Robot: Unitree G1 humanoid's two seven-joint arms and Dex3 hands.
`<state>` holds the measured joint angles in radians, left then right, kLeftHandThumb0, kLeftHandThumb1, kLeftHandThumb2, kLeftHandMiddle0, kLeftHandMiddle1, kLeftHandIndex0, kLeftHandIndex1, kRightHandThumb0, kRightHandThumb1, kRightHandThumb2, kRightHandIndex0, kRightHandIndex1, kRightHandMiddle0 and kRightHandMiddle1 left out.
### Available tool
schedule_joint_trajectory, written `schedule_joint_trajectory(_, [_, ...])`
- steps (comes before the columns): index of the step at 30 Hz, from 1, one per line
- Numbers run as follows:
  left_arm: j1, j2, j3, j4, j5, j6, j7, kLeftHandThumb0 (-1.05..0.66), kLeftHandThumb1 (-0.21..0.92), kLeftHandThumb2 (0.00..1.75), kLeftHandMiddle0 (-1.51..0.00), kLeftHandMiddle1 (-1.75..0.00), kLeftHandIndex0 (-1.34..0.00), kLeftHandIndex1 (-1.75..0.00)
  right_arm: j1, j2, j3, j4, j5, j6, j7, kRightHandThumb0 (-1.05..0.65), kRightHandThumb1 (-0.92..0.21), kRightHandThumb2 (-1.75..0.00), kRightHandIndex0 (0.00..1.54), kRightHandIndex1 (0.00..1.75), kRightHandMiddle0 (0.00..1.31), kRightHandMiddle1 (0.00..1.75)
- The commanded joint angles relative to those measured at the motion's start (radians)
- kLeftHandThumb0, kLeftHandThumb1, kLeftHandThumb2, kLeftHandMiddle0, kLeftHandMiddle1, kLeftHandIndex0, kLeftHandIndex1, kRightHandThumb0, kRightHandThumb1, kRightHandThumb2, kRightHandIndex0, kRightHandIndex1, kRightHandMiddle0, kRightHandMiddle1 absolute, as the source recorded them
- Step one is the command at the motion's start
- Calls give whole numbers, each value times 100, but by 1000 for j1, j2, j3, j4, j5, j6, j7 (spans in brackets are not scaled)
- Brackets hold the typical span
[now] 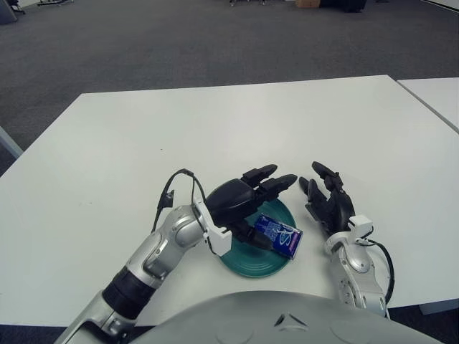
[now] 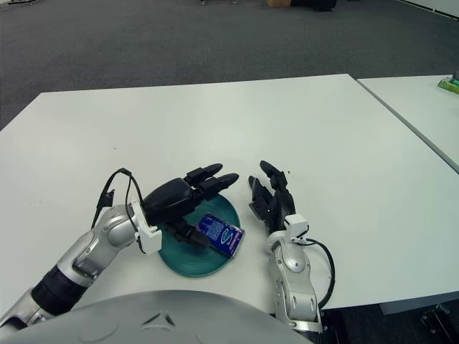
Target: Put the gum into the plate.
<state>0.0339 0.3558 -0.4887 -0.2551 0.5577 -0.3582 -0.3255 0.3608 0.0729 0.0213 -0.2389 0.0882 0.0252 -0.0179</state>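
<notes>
The gum is down — a blue pack with white lettering, lying on its side in the plate, toward the plate's right edge, with its right end reaching out over the rim. The plate is a dark teal dish sitting on the white table, close to the near edge.

Over the plate's left and far part hangs the left hand, palm down, its black fingers stretched out straight and spread, pointing up and to the right. It holds nothing. The thumb reaches down toward the left end of the pack; whether it touches the pack cannot be told from either view. The silver forearm runs back toward the lower left, with a black cable looping above the wrist.

Just right of the plate shows the right hand, fingers extended and slightly splayed, relaxed, gripping nothing. It is clear of both plate and gum, with a strip of bare tabletop showing between them in the right eye view.

Beyond the table — grey carpet all the way back, and the corner of a second white table at the right.
</notes>
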Motion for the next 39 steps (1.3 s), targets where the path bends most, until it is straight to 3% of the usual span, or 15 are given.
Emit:
schedule_joint_trajectory(1, [34,-2,49,-3,-35,15,36,-105,92,42,0,0,0,0,-7,16,-4,26,-8,-3,-21,-60,-92,-78,51,4,0,68])
schedule_joint_trajectory(6, [133,-36,187,-70,-188,138,48,-105,92,49,0,0,0,0,-7,22,0,32,-18,-18,-35,-61,-92,-76,58,8,0,75])
schedule_joint_trajectory(8, [182,-172,205,-94,-209,254,145,-105,92,63,-6,-3,-4,-3,-4,23,2,31,-20,-21,-37,-62,-92,-76,58,8,0,76])
schedule_joint_trajectory(9, [193,-208,206,-102,-213,288,171,-105,92,72,-13,-4,-3,-19,-4,23,3,30,-20,-22,-38,-63,-92,-76,58,8,0,76])
schedule_joint_trajectory(10, [206,-256,255,-117,-266,361,204,-100,92,94,-17,-4,-2,-20,-2,23,4,28,-21,-22,-39,-64,-92,-77,58,8,0,76])
schedule_joint_trajectory(11, [212,-295,312,-133,-317,440,231,-101,92,95,-23,-5,-4,-31,0,23,5,26,-22,-22,-40,-64,-92,-77,58,7,0,76])
schedule_joint_trajectory(13, [219,-342,376,-156,-370,536,261,-102,92,100,-39,-8,-6,-69,1,24,7,24,-22,-22,-41,-65,-92,-77,57,7,0,75])
schedule_joint_trajectory(18, [216,-436,437,-200,-369,672,354,-98,92,102,-55,-13,-20,-98,6,31,8,16,-10,-10,-39,-67,-92,-74,57,7,0,74])
schedule_joint_trajectory(20, [213,-452,456,-207,-392,692,364,-96,92,101,-59,-18,-26,-103,9,33,12,10,-9,-6,-39,-67,-92,-74,57,7,0,73])
schedule_joint_trajectory(22, [213,-461,472,-216,-416,703,365,-93,92,99,-55,-42,-34,-107,11,35,14,6,-9,-3,-39,-67,-92,-73,56,6,0,73])
schedule_joint_trajectory(25, [224,-467,498,-215,-459,679,362,-91,92,96,-53,-61,-41,-111,16,42,17,1,-9,-1,-41,-67,-92,-72,55,6,0,72])
schedule_joint_trajectory(34, [298,-462,559,-168,-582,541,332,-89,92,91,-54,-77,-51,-117,16,50,13,27,-4,-19,-39,-67,-92,-71,56,6,0,70])
schedule_joint_trajectory(39, [337,-464,574,-140,-632,478,317,-90,92,90,-52,-79,-48,-118,12,53,12,49,4,-32,-36,-66,-92,-72,57,6,0,71])
